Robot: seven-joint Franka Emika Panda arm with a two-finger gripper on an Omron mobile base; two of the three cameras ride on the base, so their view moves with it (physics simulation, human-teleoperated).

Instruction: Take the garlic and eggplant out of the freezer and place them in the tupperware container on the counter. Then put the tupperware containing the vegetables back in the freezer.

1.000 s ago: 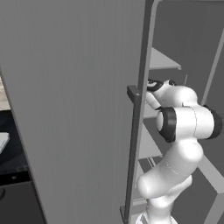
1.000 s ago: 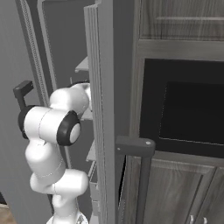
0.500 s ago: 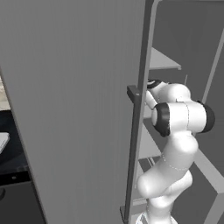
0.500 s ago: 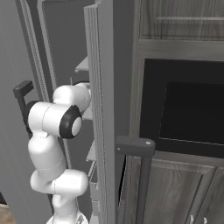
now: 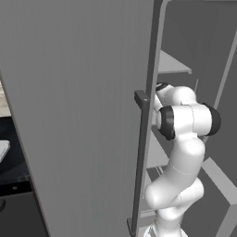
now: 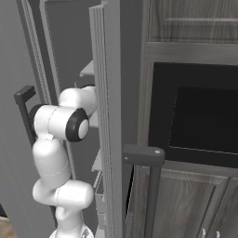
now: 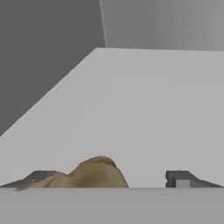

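The freezer stands open, its wide grey door (image 5: 78,115) swung out to the left, and my arm reaches in over the pale shelves (image 5: 171,65). In the hand view the garlic (image 7: 94,174), a dull brownish bulb, lies on a pale shelf (image 7: 144,109) between my fingertips. My gripper (image 7: 109,179) is open; the garlic sits close to the left fingertip (image 7: 37,176), with a gap to the right one. The eggplant is out of view. A pale tray corner (image 5: 2,149), probably the tupperware container, rests on the black counter (image 5: 14,159) at the far left.
The door's dark bar handle (image 5: 141,162) runs beside my arm. In the right base view, dark wood cabinets with a black oven niche (image 6: 200,116) and a dark handle bar (image 6: 144,155) stand right of the freezer's side wall (image 6: 109,116).
My arm's elbow has risen and swung toward the door side, and the forearm has reached deeper over the freezer shelf. The door has not moved.
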